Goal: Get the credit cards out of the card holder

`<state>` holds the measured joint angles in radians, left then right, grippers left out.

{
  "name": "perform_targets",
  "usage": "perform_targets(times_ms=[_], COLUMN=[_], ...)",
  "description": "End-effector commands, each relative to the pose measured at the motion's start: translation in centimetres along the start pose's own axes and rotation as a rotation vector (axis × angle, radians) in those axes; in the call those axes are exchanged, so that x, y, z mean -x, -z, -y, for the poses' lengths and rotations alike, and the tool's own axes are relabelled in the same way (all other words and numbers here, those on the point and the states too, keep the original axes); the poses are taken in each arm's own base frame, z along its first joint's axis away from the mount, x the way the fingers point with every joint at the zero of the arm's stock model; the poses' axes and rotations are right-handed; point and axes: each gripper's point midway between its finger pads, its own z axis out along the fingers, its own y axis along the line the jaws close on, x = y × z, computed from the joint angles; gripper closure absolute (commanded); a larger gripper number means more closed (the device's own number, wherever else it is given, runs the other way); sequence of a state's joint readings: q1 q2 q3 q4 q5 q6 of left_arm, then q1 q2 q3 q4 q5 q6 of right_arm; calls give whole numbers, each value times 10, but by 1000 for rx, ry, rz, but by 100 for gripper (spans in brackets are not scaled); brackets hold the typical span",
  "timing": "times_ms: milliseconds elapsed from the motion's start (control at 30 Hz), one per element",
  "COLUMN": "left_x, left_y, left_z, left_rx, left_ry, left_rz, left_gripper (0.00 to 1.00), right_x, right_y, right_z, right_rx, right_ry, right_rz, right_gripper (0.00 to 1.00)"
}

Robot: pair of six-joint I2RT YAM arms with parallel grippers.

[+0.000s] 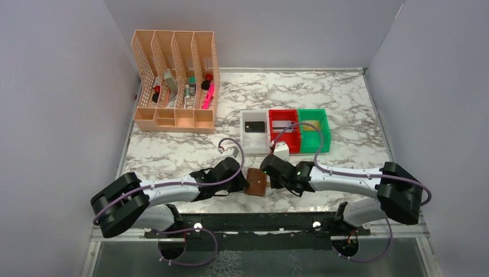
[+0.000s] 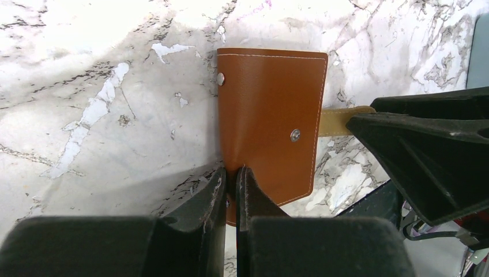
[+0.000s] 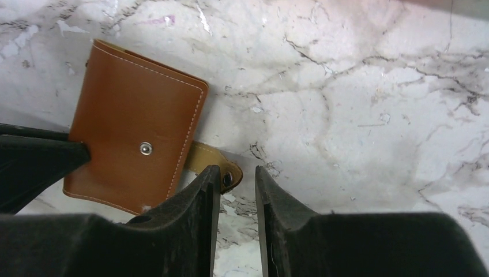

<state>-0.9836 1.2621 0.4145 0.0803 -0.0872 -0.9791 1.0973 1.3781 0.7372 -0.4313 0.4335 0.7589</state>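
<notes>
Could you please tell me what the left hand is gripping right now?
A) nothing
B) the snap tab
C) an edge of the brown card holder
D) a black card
C: the fingers of the left hand are pressed together on the near edge of the card holder, while its snap tab sticks out on the other side, by the right hand.

Setting: I read this as a robotics lab test cell.
Evidence: grey screening walls (image 1: 52,86), marble-pattern bench (image 1: 346,98), black mounting rail (image 1: 254,222).

Brown card holder (image 2: 268,115); grey-veined white table (image 2: 86,86).
</notes>
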Motion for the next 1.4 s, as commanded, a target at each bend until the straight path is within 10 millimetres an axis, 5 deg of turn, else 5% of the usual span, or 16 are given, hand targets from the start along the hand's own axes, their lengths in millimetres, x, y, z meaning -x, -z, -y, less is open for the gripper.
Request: perform_targets(times_ms=[0,333,533,633,867,1200,1367], left_x=[0,1,3,4,9,40,60], left_y=[2,4,6,6,10,38,63], left_z=[-14,-11,-11,-13,-12,-13,-23], left_rx=[50,36,35,49,55,66,82], left_ry=[-17,-21,-23,-26,-35,-9,42], left_rz=[10,16,23,25,42,199,323], left_gripper=[100,100,98,87,51,28,18], right_x=[-11,-12,-10,-4,20,58,60], right_y=[-3,-1,-4,0,20,71,67], right_z=[7,-21,-17,-19,-11,-59,-81], right_rx=[-32,162,164,179,184,514,563], right_ry=[-102,-242,-269,-249,-195,-12,19], right_rz=[-23,-35,-36,-19,75,191,146], right_gripper=[66,76,91,98,99,99,99])
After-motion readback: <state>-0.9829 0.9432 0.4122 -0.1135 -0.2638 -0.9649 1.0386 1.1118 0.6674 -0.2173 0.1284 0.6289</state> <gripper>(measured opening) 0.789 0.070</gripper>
